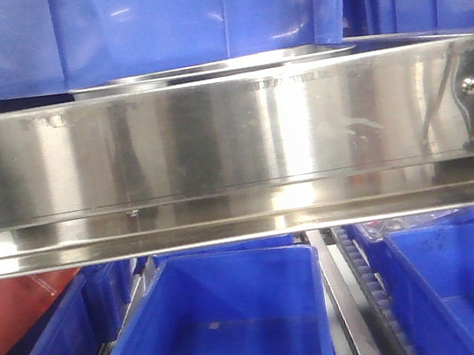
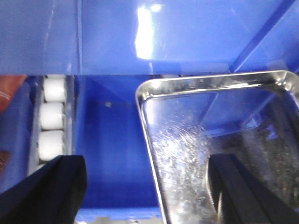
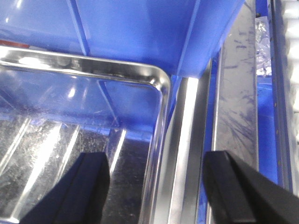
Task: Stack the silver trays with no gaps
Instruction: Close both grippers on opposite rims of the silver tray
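The left gripper [image 2: 145, 161] stands open, its two black fingers straddling the left rim of the silver tray [image 2: 210, 81]: one finger over the scuffed pan floor, the other outside above the blue bin [image 2: 112, 140] beside the white rollers [image 2: 52, 116]. The right gripper [image 3: 156, 156] is likewise spread wide across the tray's opposite rim, with one finger inside the pan and one over the steel rail [image 3: 233, 93] next to it. Neither holds anything yet. From the front, the tray's thin rim [image 1: 212, 68] shows just above the brushed shelf band [image 1: 214, 145]; whether another tray lies under it I cannot tell. The step in hand looks like taking the tray by both side rims. To do it well, both jaws should pinch the out-turned rim together and at matching points, so the tray lifts level. It should then come down square over its mate, corners aligned, until the rims seat all round.
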`<state>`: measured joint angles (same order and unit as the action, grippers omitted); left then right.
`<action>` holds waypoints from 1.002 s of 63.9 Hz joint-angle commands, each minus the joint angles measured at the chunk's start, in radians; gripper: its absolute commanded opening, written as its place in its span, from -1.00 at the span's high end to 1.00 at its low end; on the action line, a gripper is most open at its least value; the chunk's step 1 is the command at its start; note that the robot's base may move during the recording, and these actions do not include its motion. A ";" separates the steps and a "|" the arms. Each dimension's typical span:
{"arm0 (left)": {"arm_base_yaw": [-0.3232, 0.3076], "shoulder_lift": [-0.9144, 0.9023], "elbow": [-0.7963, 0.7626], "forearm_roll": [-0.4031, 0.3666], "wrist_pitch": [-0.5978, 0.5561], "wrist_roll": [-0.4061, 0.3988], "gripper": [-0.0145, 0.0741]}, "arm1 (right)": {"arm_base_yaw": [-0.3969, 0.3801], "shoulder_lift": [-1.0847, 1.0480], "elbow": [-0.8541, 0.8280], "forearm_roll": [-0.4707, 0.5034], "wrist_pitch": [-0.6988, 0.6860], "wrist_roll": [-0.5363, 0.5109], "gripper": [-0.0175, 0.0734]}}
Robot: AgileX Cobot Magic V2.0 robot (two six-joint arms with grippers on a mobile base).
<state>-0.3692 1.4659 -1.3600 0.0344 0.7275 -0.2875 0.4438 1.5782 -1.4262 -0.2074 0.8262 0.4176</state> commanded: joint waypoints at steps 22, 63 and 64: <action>0.005 0.141 -0.126 -0.056 0.126 -0.006 -0.30 | 0.005 0.103 -0.016 0.012 0.062 -0.001 -0.15; 0.005 0.228 -0.158 -0.056 0.046 -0.006 -0.30 | -0.005 0.174 -0.080 0.010 -0.049 -0.001 -0.15; 0.005 0.228 -0.158 -0.056 0.046 -0.006 -0.30 | -0.007 0.177 -0.081 0.010 -0.049 -0.001 -0.15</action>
<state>-0.3668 1.6947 -1.5074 -0.0140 0.8012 -0.2875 0.4438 1.7492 -1.4867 -0.1909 0.8008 0.4176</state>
